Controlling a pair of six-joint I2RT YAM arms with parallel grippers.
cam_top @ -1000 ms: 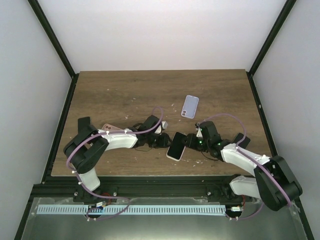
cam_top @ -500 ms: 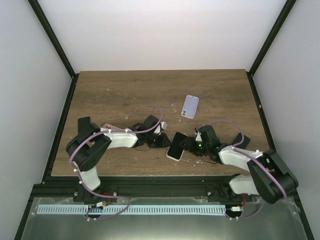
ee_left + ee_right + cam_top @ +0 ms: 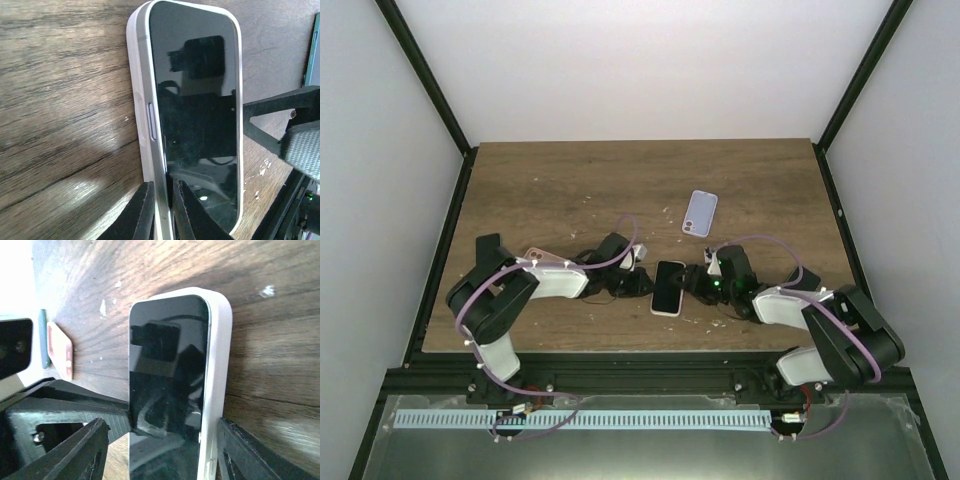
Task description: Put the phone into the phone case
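The phone (image 3: 668, 287), black screen up, lies in a white case (image 3: 139, 75) on the wooden table near the front edge, between both arms. My left gripper (image 3: 642, 284) is shut on the phone's left long edge. In the left wrist view (image 3: 162, 212), one finger is outside the case wall and the other is on the glass (image 3: 200, 100). My right gripper (image 3: 692, 285) is open. In the right wrist view (image 3: 165, 455) its fingers straddle the phone's width (image 3: 167, 380). The right finger is next to the case wall (image 3: 220, 350).
A lilac phone-shaped item (image 3: 700, 213) lies flat farther back on the table. A small pink item (image 3: 533, 255) sits by the left arm and also shows in the right wrist view (image 3: 60, 350). White specks dot the wood.
The phone was tilted and skewed between the grippers. It now lies flat and straight on the table. Both grippers have moved slightly to the left.
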